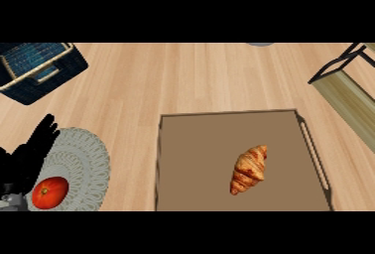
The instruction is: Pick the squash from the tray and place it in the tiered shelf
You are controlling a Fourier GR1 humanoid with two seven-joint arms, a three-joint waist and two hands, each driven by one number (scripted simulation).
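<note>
A brown tray (190, 149) lies on the wooden counter at centre right, and a golden croissant (250, 169) rests in it. No squash shows on the tray. The tiered shelf (347, 85), with a black frame and a wooden board, enters at the upper right. My left hand (31, 149) stands at the left edge with its fingers straight and pointing up, over the rim of a grey woven mat. My right hand is out of view.
A round grey woven mat (84, 163) lies at lower left with a red tomato (50, 192) on it. A dark blue basket (36, 67) sits at the upper left. A grey object (260, 44) peeks in at the top edge.
</note>
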